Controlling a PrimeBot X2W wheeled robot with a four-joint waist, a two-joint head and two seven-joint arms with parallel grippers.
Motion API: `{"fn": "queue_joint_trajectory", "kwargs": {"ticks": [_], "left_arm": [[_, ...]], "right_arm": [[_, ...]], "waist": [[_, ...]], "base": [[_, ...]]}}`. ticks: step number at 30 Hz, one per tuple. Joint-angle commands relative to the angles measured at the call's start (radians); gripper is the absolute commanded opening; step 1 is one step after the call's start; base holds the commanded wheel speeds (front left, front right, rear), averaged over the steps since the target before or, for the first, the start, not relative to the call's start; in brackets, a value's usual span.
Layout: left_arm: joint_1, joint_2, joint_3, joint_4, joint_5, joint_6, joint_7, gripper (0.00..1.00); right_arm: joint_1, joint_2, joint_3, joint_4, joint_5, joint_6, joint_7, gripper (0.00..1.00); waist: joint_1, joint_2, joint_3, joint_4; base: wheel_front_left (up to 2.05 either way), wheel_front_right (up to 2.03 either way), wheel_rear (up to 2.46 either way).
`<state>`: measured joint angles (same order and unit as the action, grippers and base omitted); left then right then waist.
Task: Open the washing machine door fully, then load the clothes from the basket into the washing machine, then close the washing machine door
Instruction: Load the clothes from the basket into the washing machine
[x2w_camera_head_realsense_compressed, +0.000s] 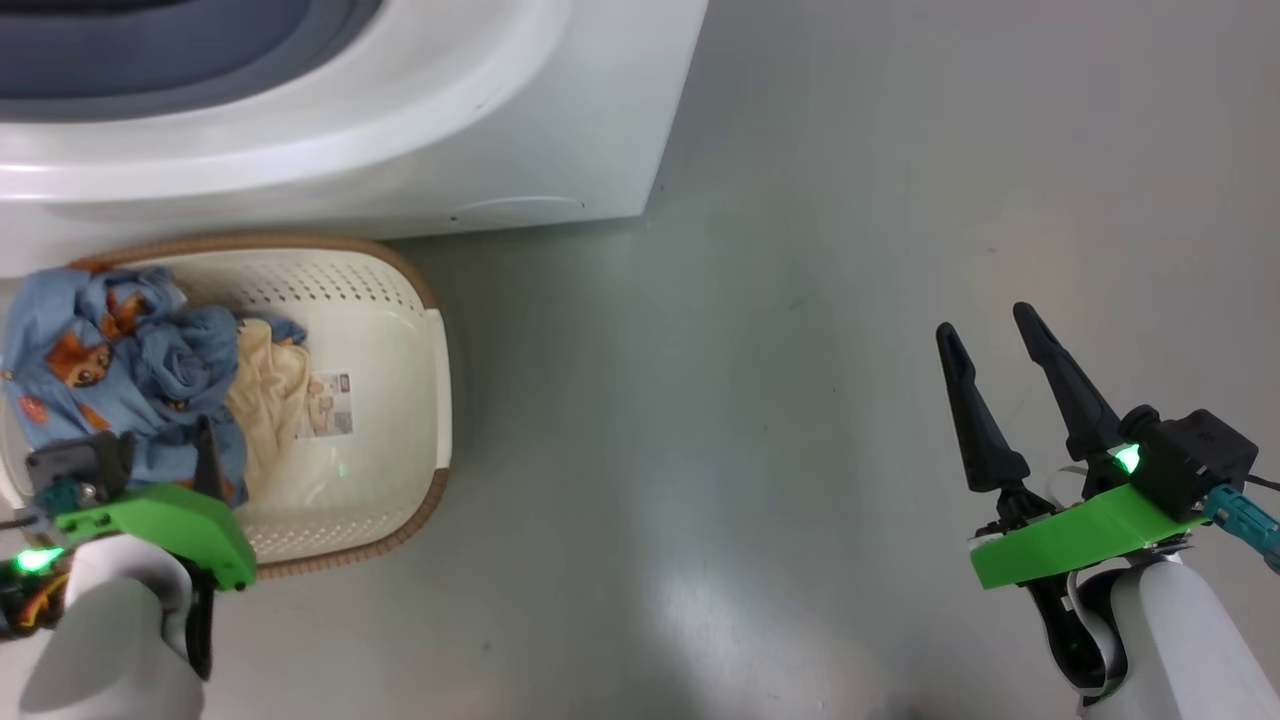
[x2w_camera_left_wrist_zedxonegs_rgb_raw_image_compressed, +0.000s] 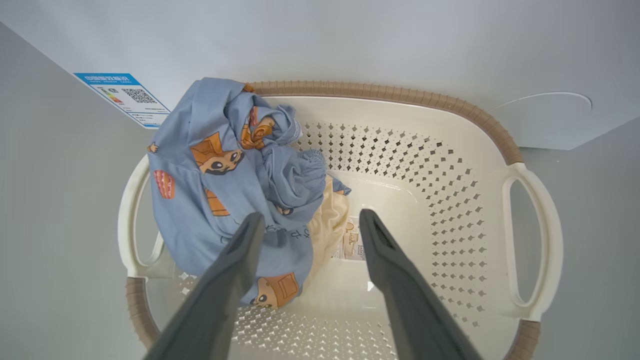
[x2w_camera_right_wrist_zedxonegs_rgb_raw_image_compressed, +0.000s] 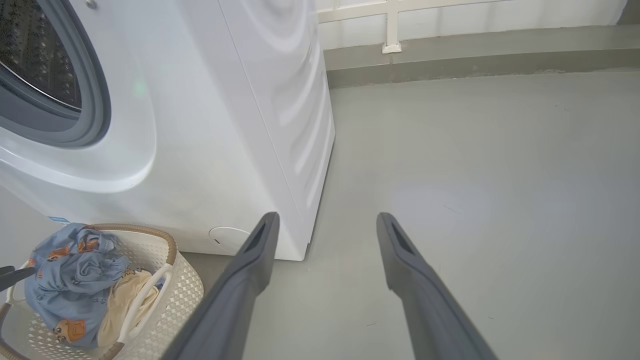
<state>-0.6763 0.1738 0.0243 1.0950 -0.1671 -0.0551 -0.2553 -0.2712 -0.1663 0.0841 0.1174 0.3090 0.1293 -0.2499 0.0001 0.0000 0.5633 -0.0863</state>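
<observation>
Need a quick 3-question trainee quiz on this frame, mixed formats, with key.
1. True or false: the left tool is open and aimed into the basket.
2. Where are the clothes? A) in the drum B) in the basket C) on top of the machine
3. Fill in: the right tool hangs open over the bare ____.
Key: 1 true; 2 B; 3 floor.

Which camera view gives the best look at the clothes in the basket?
The left wrist view: it shows the clothes close, large and central. The head view shows them at its left edge; the right wrist view, small in its lower left corner.
</observation>
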Motion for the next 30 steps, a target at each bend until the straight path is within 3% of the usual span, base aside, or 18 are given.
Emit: {"fn": "queue_joint_trajectory", "kwargs": {"ticks": [1,15,30], "left_arm": [[-0.002,0.046,0.024,-0.001,0.007,0.011,-0.006,1.00],[-0.149,0.115,0.017,0.155,0.018,0.077,-0.006,1.00],[-0.253,0.176,-0.003,0.192,0.012,0.122,0.039,1.00]], "right_arm": [[0.005,-0.002,0.022,-0.025,-0.010,0.001,-0.012,1.00],[-0.037,0.004,0.036,-0.031,-0.012,0.001,-0.012,1.00],[-0.069,0.004,0.038,-0.056,-0.017,0.001,-0.012,1.00]], "waist": [[0.0000,0.0000,0.029,-0.005],[0.0000,0.0000,0.108,-0.025],[0.0000,0.0000,0.215,-0.048]], "base": [[0.00,0.00,0.00],[0.00,0.00,0.00],[0.00,0.00,0.00]]}}
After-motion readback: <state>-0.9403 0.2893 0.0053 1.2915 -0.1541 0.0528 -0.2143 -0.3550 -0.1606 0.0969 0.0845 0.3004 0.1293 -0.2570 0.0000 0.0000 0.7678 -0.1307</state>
